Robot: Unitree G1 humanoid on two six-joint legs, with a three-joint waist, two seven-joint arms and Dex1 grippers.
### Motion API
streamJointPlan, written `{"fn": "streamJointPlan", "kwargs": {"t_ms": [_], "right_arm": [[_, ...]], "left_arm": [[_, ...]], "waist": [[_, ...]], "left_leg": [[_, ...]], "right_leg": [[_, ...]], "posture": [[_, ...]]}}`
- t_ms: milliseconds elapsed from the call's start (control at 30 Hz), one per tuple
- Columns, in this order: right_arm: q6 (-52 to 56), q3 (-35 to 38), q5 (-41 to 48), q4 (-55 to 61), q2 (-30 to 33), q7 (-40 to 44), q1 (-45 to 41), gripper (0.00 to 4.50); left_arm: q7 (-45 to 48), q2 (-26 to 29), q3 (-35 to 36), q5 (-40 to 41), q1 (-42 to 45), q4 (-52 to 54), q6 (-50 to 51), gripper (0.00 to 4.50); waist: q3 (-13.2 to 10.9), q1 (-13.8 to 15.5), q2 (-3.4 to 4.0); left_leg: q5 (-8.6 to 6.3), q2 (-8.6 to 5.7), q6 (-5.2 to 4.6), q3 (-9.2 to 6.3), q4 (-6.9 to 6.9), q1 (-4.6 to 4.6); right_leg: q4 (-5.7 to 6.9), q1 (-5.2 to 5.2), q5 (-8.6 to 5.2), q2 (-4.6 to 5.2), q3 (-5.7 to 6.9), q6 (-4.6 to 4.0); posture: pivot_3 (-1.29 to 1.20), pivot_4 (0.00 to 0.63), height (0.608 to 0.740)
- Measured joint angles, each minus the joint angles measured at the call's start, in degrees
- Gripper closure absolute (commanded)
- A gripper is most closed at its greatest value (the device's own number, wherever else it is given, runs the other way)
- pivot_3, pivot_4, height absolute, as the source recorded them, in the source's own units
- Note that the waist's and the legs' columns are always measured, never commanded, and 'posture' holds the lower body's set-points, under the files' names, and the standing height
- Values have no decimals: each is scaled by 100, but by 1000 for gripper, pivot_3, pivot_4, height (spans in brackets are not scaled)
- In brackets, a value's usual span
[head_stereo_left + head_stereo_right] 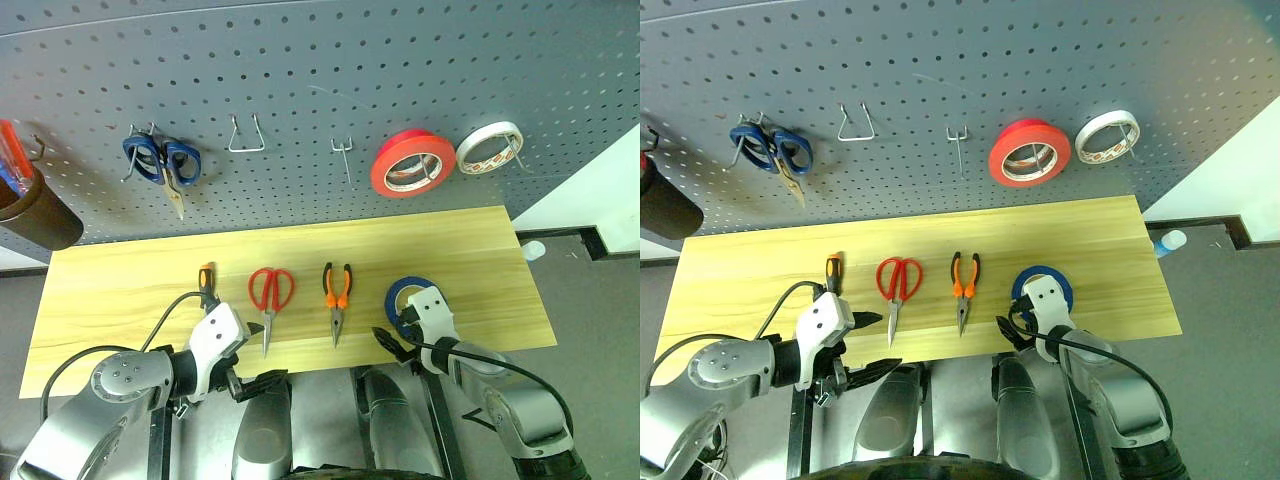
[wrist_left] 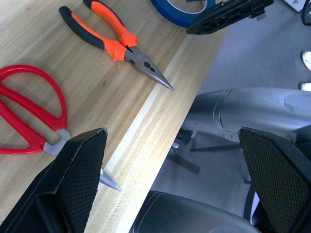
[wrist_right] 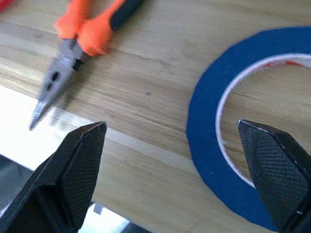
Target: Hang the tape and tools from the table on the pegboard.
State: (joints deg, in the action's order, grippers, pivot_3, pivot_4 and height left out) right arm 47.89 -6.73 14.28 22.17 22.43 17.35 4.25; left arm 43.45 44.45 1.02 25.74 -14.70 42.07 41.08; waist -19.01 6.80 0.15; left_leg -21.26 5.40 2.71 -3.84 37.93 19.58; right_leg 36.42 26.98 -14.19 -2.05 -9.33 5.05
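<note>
Tape, a wide flat roll of blue tape lying flat near the front edge of the light wooden table, looks light and stiff, best pinched across its rim by the empty, wide-jawed right gripper hovering above.

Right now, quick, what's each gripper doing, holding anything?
Left gripper: open, holding nothing, at the table edge near the red-handled scissors.
Right gripper: open, empty, over the blue tape.
</note>
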Motion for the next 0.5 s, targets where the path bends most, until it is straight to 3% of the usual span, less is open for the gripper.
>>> {"fn": "streamJointPlan", "kwargs": {"t_ms": [233,500], "right_arm": [[-225,-164,-191,-317,-170,-24,-219,21],[-300,-172,-300,-378,-221,-43,-255,21]], "left_arm": [[-7,107,107,181,-29,154,120,0],[-8,160,156,235,-23,154,121,0]], "waist": [[-30,17,-7],[-32,18,-7]], "left_leg": [[12,0,21,0,11,70],[12,0,23,1,11,76]], "right_leg": [[24,73,9,3,1,14],[33,82,7,3,1,11]], "posture": [[330,358,740],[323,354,740]]}}
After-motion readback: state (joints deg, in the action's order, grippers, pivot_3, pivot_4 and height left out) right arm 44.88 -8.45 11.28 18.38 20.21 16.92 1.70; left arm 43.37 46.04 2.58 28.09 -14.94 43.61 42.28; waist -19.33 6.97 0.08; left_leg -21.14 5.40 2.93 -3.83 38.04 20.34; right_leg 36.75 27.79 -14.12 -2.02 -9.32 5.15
